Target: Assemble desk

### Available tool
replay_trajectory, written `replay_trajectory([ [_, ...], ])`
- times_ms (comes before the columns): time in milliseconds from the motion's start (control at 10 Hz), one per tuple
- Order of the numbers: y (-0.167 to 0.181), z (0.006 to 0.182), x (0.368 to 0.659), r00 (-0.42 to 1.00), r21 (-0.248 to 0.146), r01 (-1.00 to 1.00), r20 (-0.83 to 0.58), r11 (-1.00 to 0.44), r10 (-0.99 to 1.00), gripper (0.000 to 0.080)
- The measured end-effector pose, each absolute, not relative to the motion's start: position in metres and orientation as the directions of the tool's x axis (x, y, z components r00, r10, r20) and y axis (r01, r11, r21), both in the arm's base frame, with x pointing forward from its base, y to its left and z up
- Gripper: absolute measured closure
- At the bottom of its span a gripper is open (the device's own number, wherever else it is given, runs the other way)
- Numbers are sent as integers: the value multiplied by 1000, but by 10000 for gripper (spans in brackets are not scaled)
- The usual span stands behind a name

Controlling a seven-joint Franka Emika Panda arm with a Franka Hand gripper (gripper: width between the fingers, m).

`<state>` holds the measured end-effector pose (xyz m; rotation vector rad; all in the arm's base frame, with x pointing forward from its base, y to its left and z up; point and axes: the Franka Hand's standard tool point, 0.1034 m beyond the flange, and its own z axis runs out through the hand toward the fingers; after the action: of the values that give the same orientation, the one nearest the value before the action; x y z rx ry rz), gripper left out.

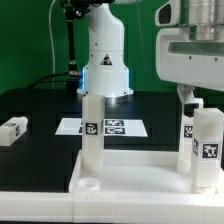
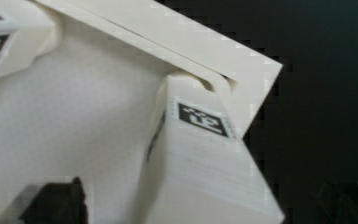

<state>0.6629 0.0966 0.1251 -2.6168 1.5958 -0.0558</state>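
The white desk tabletop (image 1: 135, 162) lies at the front, rim up, with a round empty socket (image 1: 88, 185) at its corner on the exterior view's left. One leg (image 1: 93, 128) stands upright in it. Two more tagged legs stand at the exterior view's right, a rear one (image 1: 189, 135) and a nearer one (image 1: 208, 150). A fourth leg (image 1: 13, 130) lies loose on the table at the exterior view's left. My gripper (image 1: 189, 100) hangs over the top of the rear right leg. In the wrist view that leg (image 2: 211, 160) stands between my fingers (image 2: 55, 205), with gaps; the gripper (image 2: 208, 212) looks open.
The marker board (image 1: 112, 127) lies flat behind the tabletop. The arm's white base (image 1: 105, 60) stands at the back centre. The table surface is black (image 1: 40, 105). In the wrist view the tabletop's corner rim (image 2: 176, 45) runs beside the leg.
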Motion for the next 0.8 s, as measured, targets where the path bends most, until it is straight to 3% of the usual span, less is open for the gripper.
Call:
replay_trajectory([
  [400, 96, 123, 663, 777, -70, -626, 33, -777, -629, 150],
  [800, 98, 123, 662, 919, -57, -388, 50, -920, -391, 150],
])
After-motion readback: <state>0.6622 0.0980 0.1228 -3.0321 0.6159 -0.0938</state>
